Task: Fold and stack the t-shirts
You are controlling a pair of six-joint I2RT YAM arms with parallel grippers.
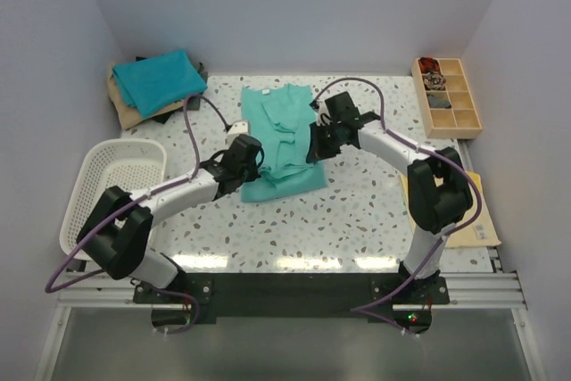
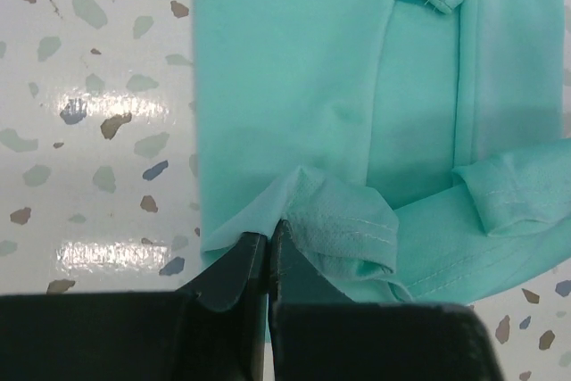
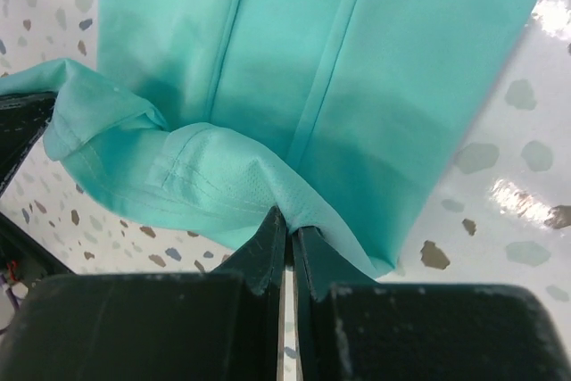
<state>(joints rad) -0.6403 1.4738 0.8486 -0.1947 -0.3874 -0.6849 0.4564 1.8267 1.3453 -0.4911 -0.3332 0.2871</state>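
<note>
A light sea-green t-shirt [image 1: 278, 136] lies lengthwise in the middle of the table, sides folded in. My left gripper [image 1: 247, 154] is shut on its near left hem corner; the left wrist view shows the cloth [image 2: 303, 113] pinched at the gripper [image 2: 268, 236]. My right gripper [image 1: 318, 144] is shut on the near right hem corner; the right wrist view shows the cloth [image 3: 312, 60] drawn up at the gripper [image 3: 290, 229]. A folded teal-blue t-shirt [image 1: 159, 79] lies on tan and dark shirts [image 1: 130, 111] at the back left.
A white mesh basket [image 1: 113, 186] stands at the left edge. A wooden compartment tray [image 1: 446, 95] with small items sits at the back right. Flat yellow and tan sheets [image 1: 477, 216] lie at the right edge under the right arm.
</note>
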